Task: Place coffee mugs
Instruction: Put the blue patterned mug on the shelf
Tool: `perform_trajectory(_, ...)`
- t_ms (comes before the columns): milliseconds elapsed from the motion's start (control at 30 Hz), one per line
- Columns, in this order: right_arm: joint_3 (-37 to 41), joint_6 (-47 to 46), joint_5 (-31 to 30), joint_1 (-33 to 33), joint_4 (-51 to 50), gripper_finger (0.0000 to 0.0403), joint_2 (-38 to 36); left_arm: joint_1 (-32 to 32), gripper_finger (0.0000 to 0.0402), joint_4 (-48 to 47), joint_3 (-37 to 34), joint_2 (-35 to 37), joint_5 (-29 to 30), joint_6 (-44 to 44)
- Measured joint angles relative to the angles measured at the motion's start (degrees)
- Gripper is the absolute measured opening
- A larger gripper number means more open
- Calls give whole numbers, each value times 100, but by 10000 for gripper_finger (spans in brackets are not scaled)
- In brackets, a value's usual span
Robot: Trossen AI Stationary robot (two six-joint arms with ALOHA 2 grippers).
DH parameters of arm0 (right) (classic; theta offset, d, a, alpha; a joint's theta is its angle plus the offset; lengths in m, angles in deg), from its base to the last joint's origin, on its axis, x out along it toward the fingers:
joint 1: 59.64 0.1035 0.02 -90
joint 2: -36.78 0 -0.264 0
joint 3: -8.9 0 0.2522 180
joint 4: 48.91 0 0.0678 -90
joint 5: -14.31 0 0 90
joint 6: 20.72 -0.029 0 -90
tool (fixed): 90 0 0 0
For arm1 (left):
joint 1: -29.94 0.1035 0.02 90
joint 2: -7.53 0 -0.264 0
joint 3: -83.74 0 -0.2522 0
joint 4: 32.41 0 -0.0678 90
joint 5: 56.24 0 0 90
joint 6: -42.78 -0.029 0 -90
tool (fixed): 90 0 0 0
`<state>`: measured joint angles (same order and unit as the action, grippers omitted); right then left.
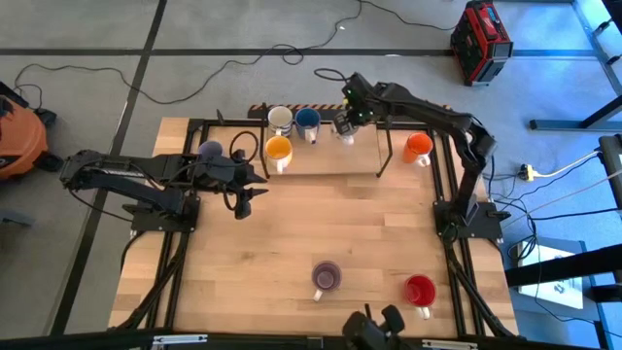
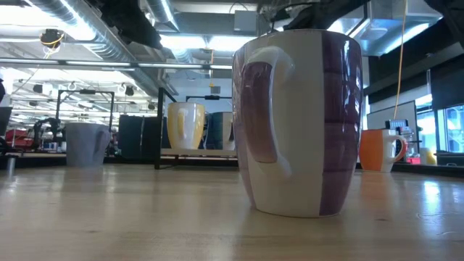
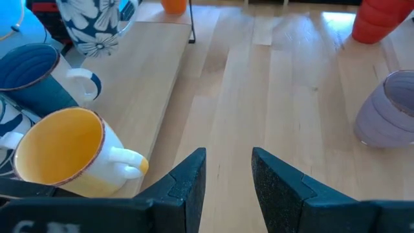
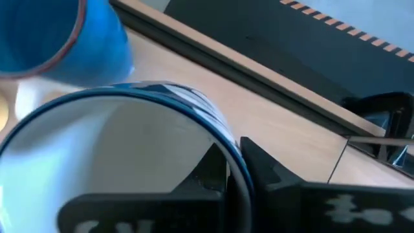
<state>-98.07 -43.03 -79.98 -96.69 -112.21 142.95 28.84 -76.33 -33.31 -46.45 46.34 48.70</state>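
Observation:
A wooden shelf (image 1: 330, 156) stands along the table's far side. On it are a white mug (image 1: 280, 118), a blue mug (image 1: 307, 120) and a yellow mug (image 1: 278, 149); an orange mug (image 1: 418, 146) stands on the table to the right of the shelf. My right gripper (image 1: 346, 122) is over the shelf next to the blue mug, shut on a white mug with blue flowers (image 3: 96, 26). A grey-lavender mug (image 1: 209, 149) stands by my left arm. A purple mug (image 1: 326, 277) and a red mug (image 1: 420, 290) stand near the front edge. My left gripper (image 3: 228, 175) hovers open over the table's left half, holding nothing. My right gripper pinches the flowered mug's rim (image 4: 237, 169), with one finger (image 4: 215, 169) inside the mug and the other (image 4: 262, 169) outside its wall. The fingers slant down from above. The mug stays upright, mouth up. Whether its base rests on the shelf, I cannot tell.
Black frame rails (image 1: 442, 185) run along both sides of the table. Bare wood lies between the shelf and the two front mugs. In the low view the purple mug (image 2: 297, 123) fills the foreground. A red case (image 1: 480, 41) and cables lie on the floor beyond.

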Motion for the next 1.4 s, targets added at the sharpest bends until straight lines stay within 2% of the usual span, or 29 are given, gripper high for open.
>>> perform_trajectory(200, -590, 1, 241, -129, -54, 5, 462, 0, 119, -1, 0, 0, 2, 0)
perform_trajectory(333, -863, 5, 257, -199, -478, 5, 769, 0, 119, -1, 0, 0, 2, 0)
perform_trajectory(767, -892, 8, 403, -193, -106, 6, 1013, 0, 119, -8, 2, 0, 10, -2)
perform_trajectory(1100, -889, 20, 482, -193, -25, 50, 1079, 2, 119, -14, 2, -1, 47, -43)
perform_trajectory(1400, -888, -53, 540, -193, 180, 55, 1091, 0, 119, -30, 2, -2, 50, -48)
